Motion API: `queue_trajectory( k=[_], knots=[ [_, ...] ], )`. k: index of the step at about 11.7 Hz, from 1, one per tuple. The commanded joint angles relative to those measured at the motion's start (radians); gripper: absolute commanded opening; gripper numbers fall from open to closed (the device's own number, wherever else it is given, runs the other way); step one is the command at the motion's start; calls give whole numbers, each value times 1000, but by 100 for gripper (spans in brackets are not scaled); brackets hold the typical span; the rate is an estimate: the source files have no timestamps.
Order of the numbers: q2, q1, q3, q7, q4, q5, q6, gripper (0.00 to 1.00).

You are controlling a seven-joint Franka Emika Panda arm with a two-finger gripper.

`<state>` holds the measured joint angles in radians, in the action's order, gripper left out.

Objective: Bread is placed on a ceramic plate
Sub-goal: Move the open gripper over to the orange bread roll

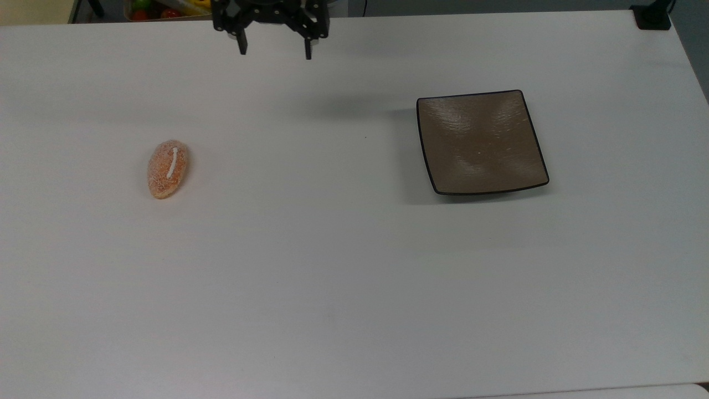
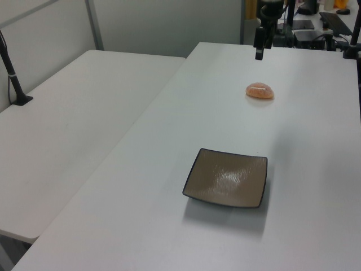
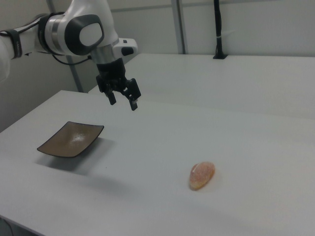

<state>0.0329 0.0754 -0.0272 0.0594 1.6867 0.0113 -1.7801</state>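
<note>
The bread (image 1: 167, 169), a small oval orange-tan roll with a thin white stripe, lies on the white table at the top view's left; it also appears as bread (image 2: 260, 90) and bread (image 3: 202, 175). The ceramic plate (image 1: 481, 142), square and brown with a black rim, sits bare at the top view's right, plate (image 2: 227, 178), plate (image 3: 71, 138). My gripper (image 1: 275, 51) hangs open and holds nothing, above the table near its far edge, between the two and nearer the bread; gripper (image 3: 123, 102), gripper (image 2: 259, 53).
The white table (image 1: 332, 266) stretches wide around both objects. A bin of colourful fruit (image 1: 166, 8) sits beyond the far edge in the top view. A second white table (image 2: 73, 124) stands beside it, with a black pole (image 2: 12, 73) on it.
</note>
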Motion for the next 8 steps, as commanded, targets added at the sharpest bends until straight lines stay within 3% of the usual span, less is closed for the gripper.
queue_trajectory(
  k=[1, 8],
  knots=[
    [7, -32, -8, -58, 19, 38, 5, 100],
    [39, -61, -195, -291, 22, 99, -105, 100]
  ],
)
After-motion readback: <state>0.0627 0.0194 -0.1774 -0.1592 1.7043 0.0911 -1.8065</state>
